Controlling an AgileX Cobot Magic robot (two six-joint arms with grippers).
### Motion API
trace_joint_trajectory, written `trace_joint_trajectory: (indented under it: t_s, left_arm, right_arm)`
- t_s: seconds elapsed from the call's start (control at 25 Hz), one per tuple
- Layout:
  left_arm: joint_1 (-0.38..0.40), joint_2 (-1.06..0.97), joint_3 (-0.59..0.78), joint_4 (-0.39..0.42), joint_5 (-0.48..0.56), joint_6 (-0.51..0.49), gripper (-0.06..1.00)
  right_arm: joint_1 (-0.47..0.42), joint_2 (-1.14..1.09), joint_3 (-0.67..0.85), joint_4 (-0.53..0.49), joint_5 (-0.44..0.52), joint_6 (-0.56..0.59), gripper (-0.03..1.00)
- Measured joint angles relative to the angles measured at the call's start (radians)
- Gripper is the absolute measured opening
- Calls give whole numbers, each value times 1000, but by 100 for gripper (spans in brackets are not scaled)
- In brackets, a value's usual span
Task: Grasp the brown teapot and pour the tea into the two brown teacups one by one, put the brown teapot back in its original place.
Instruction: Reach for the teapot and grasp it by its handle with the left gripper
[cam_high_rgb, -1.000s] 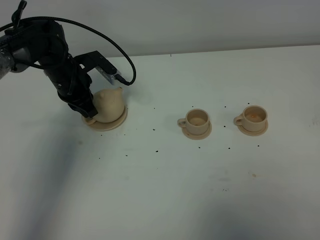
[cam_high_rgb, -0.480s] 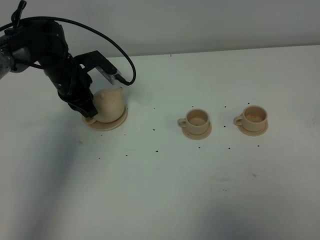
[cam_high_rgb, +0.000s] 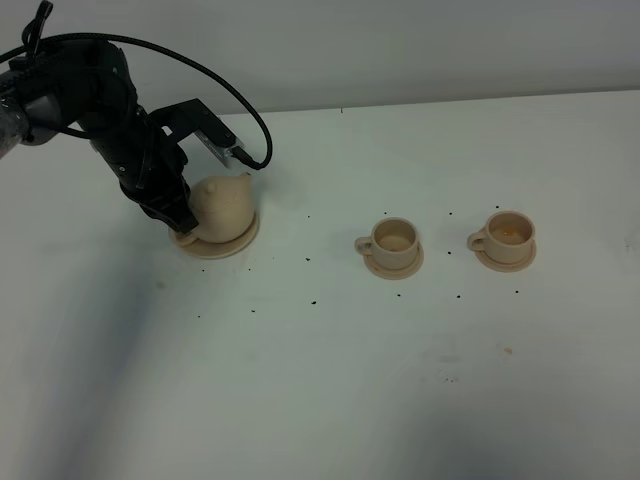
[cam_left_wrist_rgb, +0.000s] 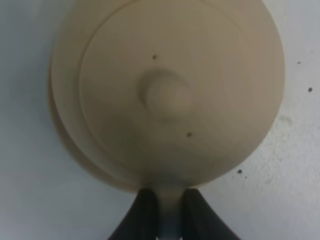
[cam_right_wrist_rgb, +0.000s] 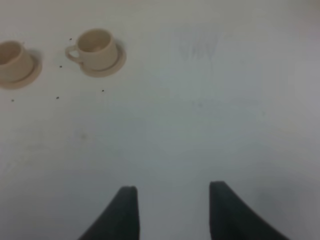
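The brown teapot sits on its wide round plate, the original place, at the left of the table. My left gripper is shut on the teapot's loop handle; in the left wrist view the two dark fingers pinch it below the knobbed lid. The two brown teacups stand on small saucers to the right, handles pointing left. My right gripper is open with nothing between its fingers, and it looks across at both teacups. It does not show in the high view.
Small dark specks lie scattered over the white table. A black cable loops from the left arm over the teapot. The pale wall runs along the table's far edge.
The left gripper and the teapot have shifted slightly to the right, and the teapot now stands a little more upright. The cups have not moved.
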Motion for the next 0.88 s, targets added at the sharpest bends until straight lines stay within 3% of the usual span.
trace_joint_trajectory:
  t_s: [0.88]
  left_arm:
    - [0,-10,0,-37,-7,5,13]
  right_arm:
    - [0,0,0,0,0,0,34]
